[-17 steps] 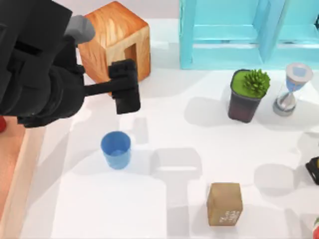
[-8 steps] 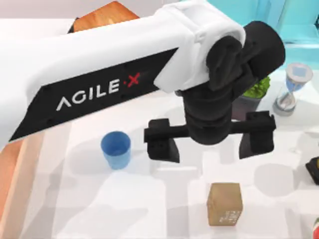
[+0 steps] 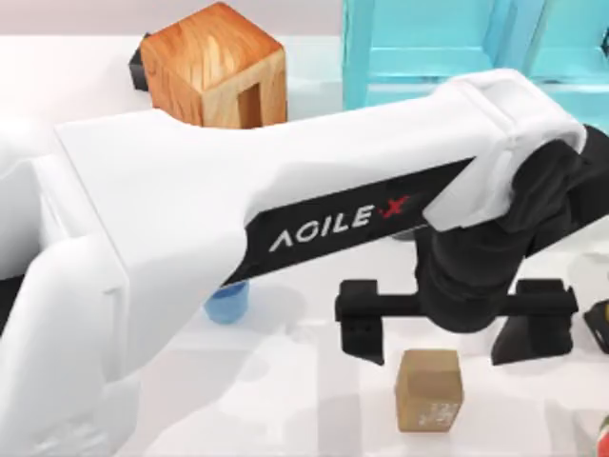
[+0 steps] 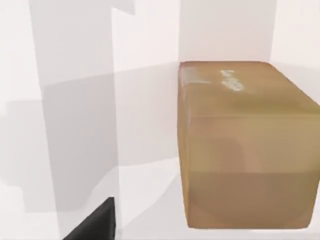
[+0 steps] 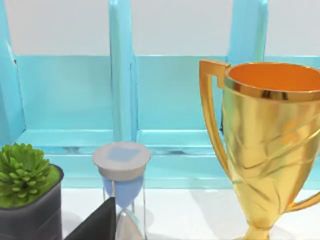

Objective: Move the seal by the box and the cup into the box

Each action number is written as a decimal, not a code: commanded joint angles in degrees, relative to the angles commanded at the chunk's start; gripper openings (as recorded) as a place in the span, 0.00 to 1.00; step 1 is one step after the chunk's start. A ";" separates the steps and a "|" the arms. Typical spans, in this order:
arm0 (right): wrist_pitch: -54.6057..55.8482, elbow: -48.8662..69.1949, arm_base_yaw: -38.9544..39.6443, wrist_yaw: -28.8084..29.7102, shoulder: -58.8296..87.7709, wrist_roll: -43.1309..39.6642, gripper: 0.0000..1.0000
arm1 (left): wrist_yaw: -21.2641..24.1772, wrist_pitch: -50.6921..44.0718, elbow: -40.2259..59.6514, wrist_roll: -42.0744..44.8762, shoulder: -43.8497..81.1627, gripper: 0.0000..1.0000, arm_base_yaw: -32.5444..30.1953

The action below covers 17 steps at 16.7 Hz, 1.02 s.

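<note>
left gripper (image 3: 440,327) hovers above the seal (image 3: 429,389), fingers spread wide, holding nothing; reaching step, next it likely needs lowering to straddle the block.

A shiny gold trophy cup (image 5: 272,150) with a curved handle and orange inside looms close, standing on the white worktop (image 5: 200,212). Beside it stands an hourglass (image 5: 121,185) with a grey cap and blue glass, then a dark pot holding a spiky green plant (image 5: 27,192). Behind them all runs a turquoise frame (image 5: 120,110) with upright posts.
</note>
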 joint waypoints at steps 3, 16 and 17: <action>0.00 0.00 0.00 0.00 0.00 0.00 1.00 | 0.01 0.14 -0.15 0.06 -0.10 1.00 0.26; 0.00 0.00 0.00 0.00 0.00 0.00 1.00 | 0.03 16.45 -13.44 0.15 3.01 1.00 0.11; 0.00 0.00 0.00 0.00 0.00 0.00 1.00 | 0.03 16.45 -13.44 0.15 3.01 1.00 0.11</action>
